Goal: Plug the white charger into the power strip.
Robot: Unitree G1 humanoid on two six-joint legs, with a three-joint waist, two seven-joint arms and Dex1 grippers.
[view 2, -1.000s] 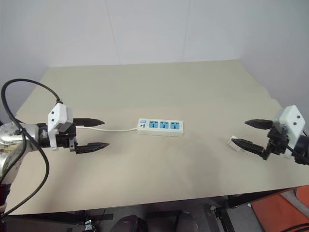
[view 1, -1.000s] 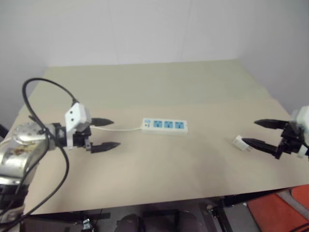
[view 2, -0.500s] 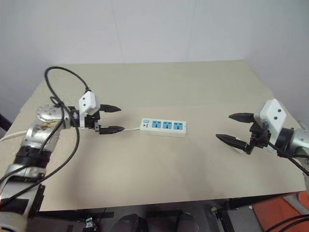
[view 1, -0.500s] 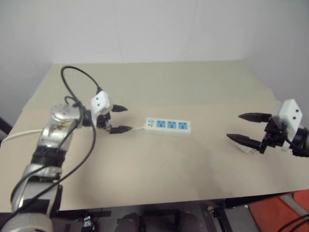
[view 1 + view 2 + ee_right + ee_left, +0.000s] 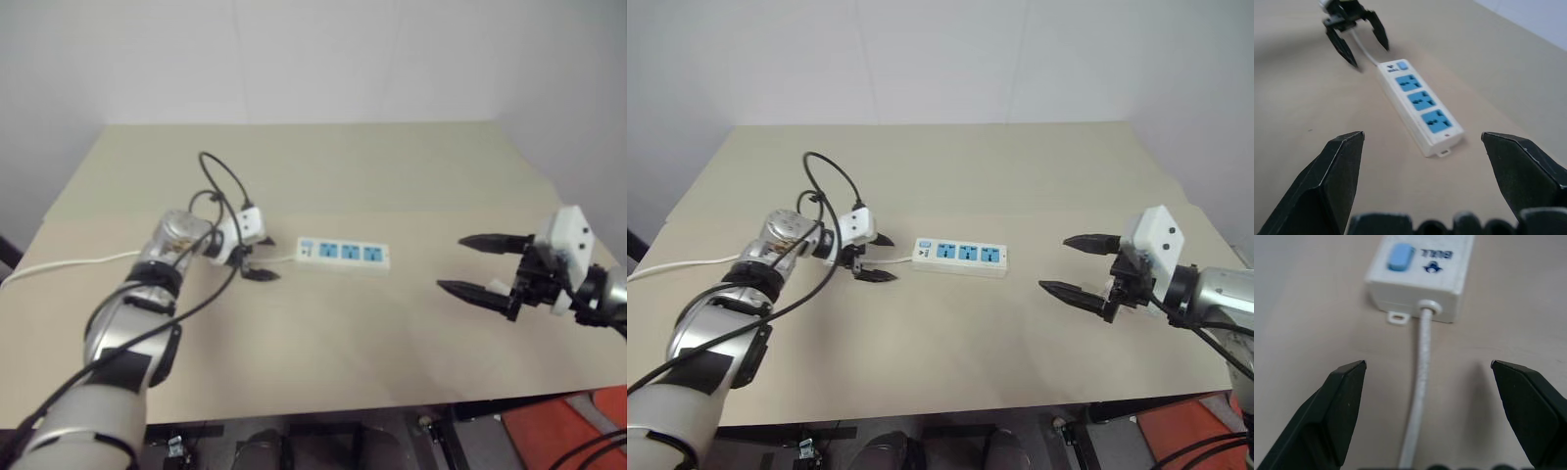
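Task status: early stage; nothing is plugged in, in my judgement.
Done: left gripper [image 5: 884, 258] stands at the switch end of the power strip [image 5: 960, 257], astride its cord [image 5: 1418, 396].
Left to do: take up the white charger, carry it to the strip, seat its prongs in a socket.
Power strip: lies flat on the table [image 5: 950, 176]; all three blue socket faces [image 5: 1422, 100] are empty.
White charger: not in the strip. A small pale shape [image 5: 499, 285] well off the strip's far end, low between the right gripper's fingers, may be it; cannot confirm.
Left gripper state: fingers spread wide, one to each side of the cord just short of the strip's switch end; nothing held, no contact seen.
Right gripper [image 5: 1055, 264] state: fingers spread wide, pointing toward the strip from beyond its far end, well apart from it; nothing between them.
Count, power strips: one.
Count, blue sockets: three.
Count, switches [image 5: 1400, 257]: one, blue.
Count, cords: one, thin and white.
Count, chargers: one at most, unconfirmed.
Count, grippers: two.
Risk noted: strip is unrestrained and may slide when the plug is pressed in.
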